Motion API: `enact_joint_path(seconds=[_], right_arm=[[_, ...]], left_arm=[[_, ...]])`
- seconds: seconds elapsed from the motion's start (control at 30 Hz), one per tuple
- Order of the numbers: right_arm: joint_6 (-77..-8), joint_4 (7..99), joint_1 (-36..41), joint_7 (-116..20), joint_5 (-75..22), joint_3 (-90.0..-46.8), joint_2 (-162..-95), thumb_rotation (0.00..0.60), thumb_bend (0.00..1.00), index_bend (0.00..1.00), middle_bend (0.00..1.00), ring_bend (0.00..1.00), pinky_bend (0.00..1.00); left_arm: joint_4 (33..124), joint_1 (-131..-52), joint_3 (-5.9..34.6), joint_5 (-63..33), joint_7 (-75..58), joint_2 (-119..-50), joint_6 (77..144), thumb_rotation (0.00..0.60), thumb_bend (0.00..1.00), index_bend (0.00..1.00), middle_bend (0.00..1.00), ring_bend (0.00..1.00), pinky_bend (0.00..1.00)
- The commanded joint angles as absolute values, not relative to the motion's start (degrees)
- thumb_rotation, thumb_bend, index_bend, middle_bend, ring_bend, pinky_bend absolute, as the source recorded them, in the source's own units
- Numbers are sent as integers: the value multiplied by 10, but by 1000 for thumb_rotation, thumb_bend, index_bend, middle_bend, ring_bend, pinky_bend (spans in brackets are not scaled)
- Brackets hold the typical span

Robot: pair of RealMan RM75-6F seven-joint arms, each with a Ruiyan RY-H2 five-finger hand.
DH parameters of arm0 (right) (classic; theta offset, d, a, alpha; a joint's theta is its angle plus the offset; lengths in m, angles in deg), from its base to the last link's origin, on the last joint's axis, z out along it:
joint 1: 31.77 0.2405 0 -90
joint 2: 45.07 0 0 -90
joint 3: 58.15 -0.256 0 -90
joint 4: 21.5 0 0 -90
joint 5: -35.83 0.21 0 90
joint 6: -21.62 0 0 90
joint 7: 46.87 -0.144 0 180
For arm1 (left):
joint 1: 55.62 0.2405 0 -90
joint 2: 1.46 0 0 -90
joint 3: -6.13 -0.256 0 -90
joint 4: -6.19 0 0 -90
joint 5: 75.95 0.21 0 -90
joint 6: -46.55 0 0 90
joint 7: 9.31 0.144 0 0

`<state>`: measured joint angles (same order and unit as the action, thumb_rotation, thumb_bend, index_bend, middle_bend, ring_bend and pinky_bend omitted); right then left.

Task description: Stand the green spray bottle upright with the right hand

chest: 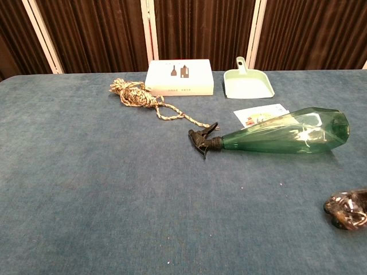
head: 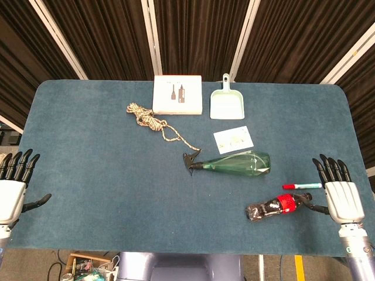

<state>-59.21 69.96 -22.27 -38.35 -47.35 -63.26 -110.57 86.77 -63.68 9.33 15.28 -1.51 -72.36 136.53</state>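
The green spray bottle [head: 237, 163] [chest: 287, 136] lies on its side on the blue table, black nozzle pointing left, wide base to the right. My right hand [head: 338, 190] hovers flat above the table's right front edge, fingers straight and apart, holding nothing, well right of the bottle. Above the left front edge hovers my left hand [head: 13, 188], also flat with fingers spread and empty. Neither hand shows in the chest view.
A small dark bottle with a red label [head: 275, 208] [chest: 347, 209] and a red-capped marker [head: 302, 186] lie between the spray bottle and my right hand. A card [head: 232, 139], mint dustpan [head: 227, 105], white box [head: 177, 95] and coiled rope [head: 149, 120] lie behind.
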Motion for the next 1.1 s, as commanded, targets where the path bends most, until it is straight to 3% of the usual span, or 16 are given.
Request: enact_joint_path(seconds=[0.03,0.37,0.53,0.73,1.1], right_arm=[[-604,698,-225,-364,-474,-635,-1115,600,233,0,0,0,0],[-634,720,-236,-309,-535,-605,-1137,600,234,0,0,0,0],[-608,721,-225,-216,-570,-584,-1183,600,213,0,0,0,0],[-563,729,-201,-77,-550,-596,-1233,600,211,1,0,0,0],[-507,763,-152,203,-478,-634,-1318,600,212,35,0,0,0]], left_arm=[[867,-641,93,150,-12,-725,1355,600,50,0,0,0,0],[866,-641,90,151,-5,-730,1354,600,50,0,0,0,0],[856,-665,104,127,-2,-740,1310,600,50,0,0,0,0],[847,-695,130,104,8,-748,1280,600,50,0,0,0,0],[816,-722,137,63,-17,-754,1216,600,50,0,0,0,0]])
